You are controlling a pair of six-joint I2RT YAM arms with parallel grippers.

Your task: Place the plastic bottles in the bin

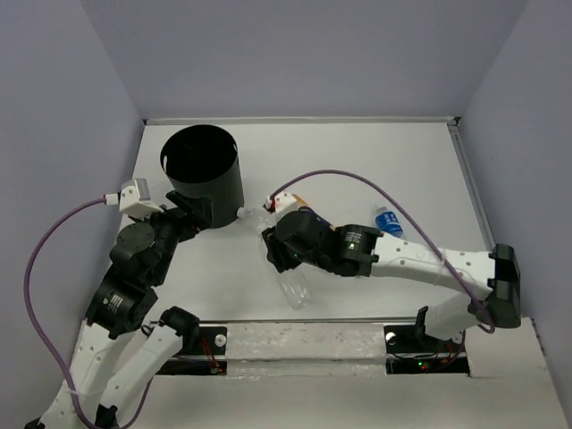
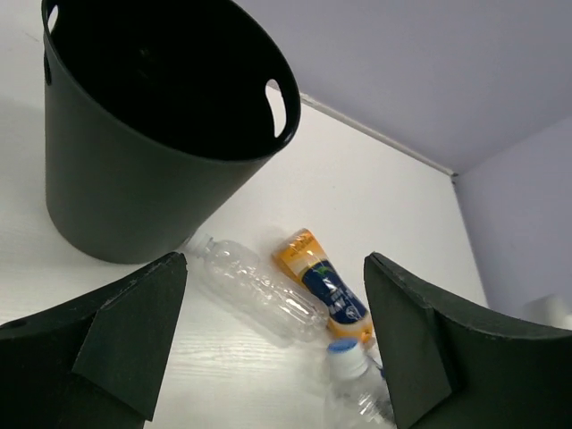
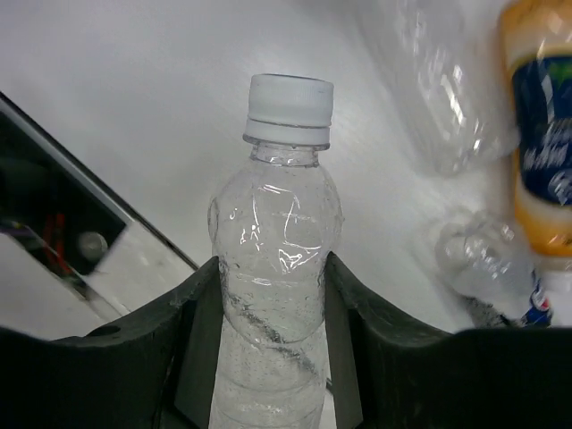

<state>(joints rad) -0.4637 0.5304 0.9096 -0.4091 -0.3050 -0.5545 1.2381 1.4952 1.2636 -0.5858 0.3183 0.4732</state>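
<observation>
The black bin (image 1: 198, 170) stands at the back left and fills the upper left of the left wrist view (image 2: 134, 161). My right gripper (image 1: 284, 264) is shut on a clear white-capped bottle (image 3: 277, 223), whose body sticks out toward the front (image 1: 297, 288). My left gripper (image 2: 273, 264) is open and empty, high over the table in front of the bin. Between its fingers I see a clear bottle (image 2: 259, 286) and an orange bottle with a blue label (image 2: 326, 284) lying on the table, and the bottle held up in my right gripper. Another blue-label bottle (image 1: 387, 221) lies to the right.
The white table (image 1: 375, 161) has raised edges at the back and the right. The right arm (image 1: 411, 259) stretches across the middle. A dark slot with electronics (image 3: 54, 223) runs along the table's near edge.
</observation>
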